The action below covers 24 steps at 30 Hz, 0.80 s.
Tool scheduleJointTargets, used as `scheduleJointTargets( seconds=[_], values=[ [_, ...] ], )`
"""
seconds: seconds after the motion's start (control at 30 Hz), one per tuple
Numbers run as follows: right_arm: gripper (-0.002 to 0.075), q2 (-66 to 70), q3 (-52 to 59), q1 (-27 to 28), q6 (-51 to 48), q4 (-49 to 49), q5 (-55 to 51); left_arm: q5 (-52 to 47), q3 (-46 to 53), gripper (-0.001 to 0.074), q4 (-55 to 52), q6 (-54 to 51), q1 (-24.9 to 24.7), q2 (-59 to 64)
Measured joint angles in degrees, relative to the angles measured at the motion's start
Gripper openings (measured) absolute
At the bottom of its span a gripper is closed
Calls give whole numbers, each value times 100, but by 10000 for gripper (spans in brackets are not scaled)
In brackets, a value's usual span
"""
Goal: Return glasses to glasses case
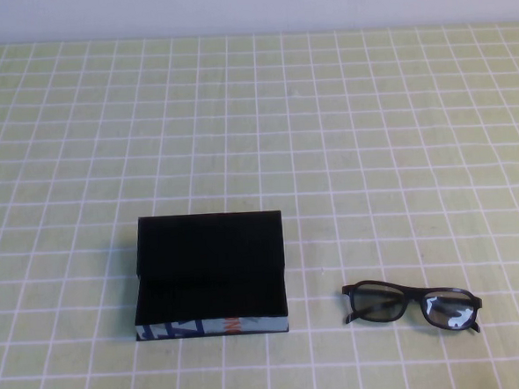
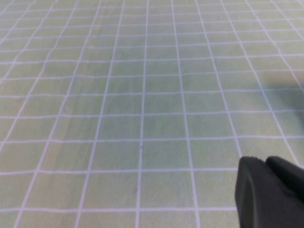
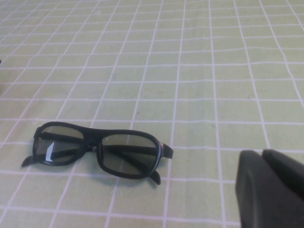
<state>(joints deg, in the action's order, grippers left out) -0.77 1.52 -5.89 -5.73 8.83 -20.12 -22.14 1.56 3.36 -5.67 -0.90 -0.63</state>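
Open glasses case (image 1: pixel 212 277) near the desk's front edge, left of centre; glasses (image 1: pixel 413 305) lie folded on the checked cloth (image 1: pixel 326 129) toward the front right corner, apart from it. Left gripper (image 2: pixel 270 192) and right gripper (image 3: pixel 270 187) hover over the cloth, both closed and empty.

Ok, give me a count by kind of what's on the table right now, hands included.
glasses: 1
glasses case, lid open: 1
robot hands: 2, both outside the high view, left hand over bare cloth, right hand near the glasses
Total: 4
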Motion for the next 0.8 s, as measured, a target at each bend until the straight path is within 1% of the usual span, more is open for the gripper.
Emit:
scheduleJointTargets(
  seconds=[0.3, 0.4, 0.6, 0.7, 0.8],
  values=[
    [-11, 0, 0, 0, 0, 109, 142, 0, 0, -4, 0, 0, 0, 0],
    [-11, 0, 0, 0, 0, 913, 555, 0, 0, -4, 0, 0, 0, 0],
    [-11, 0, 0, 0, 0, 3204, 1387, 0, 0, -4, 0, 0, 0, 0],
    [-11, 0, 0, 0, 0, 3707, 1635, 0, 0, -4, 0, 0, 0, 0],
    [-11, 0, 0, 0, 0, 4099, 1555, 0, 0, -4, 0, 0, 0, 0]
  ],
)
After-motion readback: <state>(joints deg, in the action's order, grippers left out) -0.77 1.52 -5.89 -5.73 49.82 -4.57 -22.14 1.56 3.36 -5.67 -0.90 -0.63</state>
